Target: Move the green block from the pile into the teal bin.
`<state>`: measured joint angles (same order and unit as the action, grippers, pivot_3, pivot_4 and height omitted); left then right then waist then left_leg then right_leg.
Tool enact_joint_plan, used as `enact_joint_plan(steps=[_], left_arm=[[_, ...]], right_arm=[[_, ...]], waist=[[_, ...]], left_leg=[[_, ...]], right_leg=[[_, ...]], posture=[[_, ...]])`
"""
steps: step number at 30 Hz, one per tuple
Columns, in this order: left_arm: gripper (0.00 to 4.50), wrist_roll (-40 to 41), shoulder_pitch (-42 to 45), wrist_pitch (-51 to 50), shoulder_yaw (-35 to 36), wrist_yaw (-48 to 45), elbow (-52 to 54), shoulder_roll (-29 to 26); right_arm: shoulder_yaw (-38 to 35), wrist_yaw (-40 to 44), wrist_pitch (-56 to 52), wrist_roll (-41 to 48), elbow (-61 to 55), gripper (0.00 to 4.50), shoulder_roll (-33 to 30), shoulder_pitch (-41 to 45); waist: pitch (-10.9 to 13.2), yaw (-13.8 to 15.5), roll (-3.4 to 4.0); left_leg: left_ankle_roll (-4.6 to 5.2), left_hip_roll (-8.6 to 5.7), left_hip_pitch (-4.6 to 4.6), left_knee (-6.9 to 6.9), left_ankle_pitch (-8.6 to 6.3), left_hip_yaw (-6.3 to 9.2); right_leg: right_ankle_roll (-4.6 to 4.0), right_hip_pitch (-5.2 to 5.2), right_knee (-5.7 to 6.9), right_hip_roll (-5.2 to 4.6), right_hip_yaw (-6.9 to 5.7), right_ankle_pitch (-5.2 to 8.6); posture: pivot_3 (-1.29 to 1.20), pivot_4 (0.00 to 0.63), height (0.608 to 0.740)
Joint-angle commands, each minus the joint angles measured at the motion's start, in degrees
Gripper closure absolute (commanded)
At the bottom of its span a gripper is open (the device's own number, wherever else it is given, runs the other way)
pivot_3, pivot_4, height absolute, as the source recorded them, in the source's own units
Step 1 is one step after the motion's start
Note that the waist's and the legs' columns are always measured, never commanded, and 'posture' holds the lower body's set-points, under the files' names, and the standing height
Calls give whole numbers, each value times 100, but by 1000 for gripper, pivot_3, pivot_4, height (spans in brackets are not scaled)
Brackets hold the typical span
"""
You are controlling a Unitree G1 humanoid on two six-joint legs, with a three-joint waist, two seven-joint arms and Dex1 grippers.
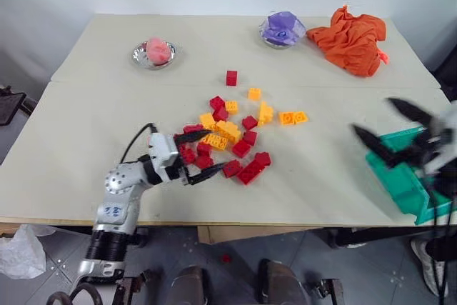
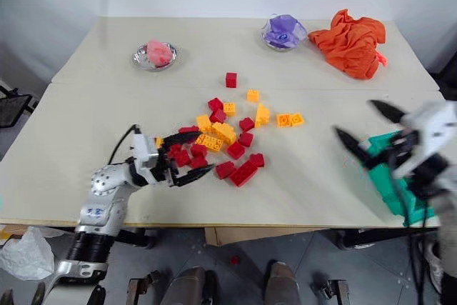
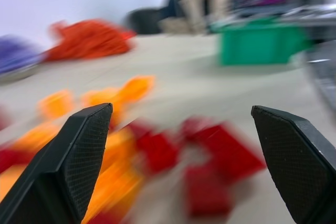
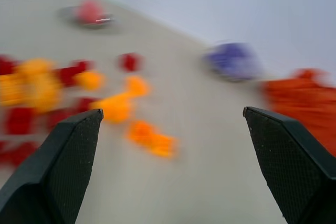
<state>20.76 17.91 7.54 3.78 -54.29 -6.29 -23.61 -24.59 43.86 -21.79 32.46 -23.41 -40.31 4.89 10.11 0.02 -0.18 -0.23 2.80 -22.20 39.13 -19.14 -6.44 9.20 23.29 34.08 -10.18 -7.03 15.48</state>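
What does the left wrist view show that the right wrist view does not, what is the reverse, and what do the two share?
Left wrist view, not the right: the teal bin beyond the bricks, seen between the fingers of the open left gripper.
Right wrist view, not the left: the pink thing in a metal dish, seen past the open right gripper.
Shared: the pile of red and yellow bricks, the orange cloth, the purple bundle and the table.

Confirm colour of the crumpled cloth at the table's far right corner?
Orange. The crumpled cloth shows best in the left eye view.
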Motion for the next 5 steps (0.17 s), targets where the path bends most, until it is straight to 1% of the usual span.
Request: enact_joint_plan(steps=[1,3,5], left_arm=[[0,-146,-463,101,563,551,120,-233],[0,-223,-670,155,733,780,188,-312],[0,-321,-802,204,944,1111,268,-336]], right_arm=[[1079,158,793,-662,450,25,430,200],[1400,11,1137,-954,843,25,746,379],[1562,-82,1503,-1109,1147,25,1069,501]], waist=[[0,-4,-1],[0,11,-2],[0,19,-2]], left_leg=[[2,-1,0,0,-1,-3],[3,-4,-2,1,-2,-5],[4,-7,-3,6,-2,-3]], right_leg=[[1,0,-1,-1,0,0],[4,0,-2,-3,0,-2],[6,0,0,-6,0,-3]], posture=[[0,150,740],[0,150,740],[0,150,740]])
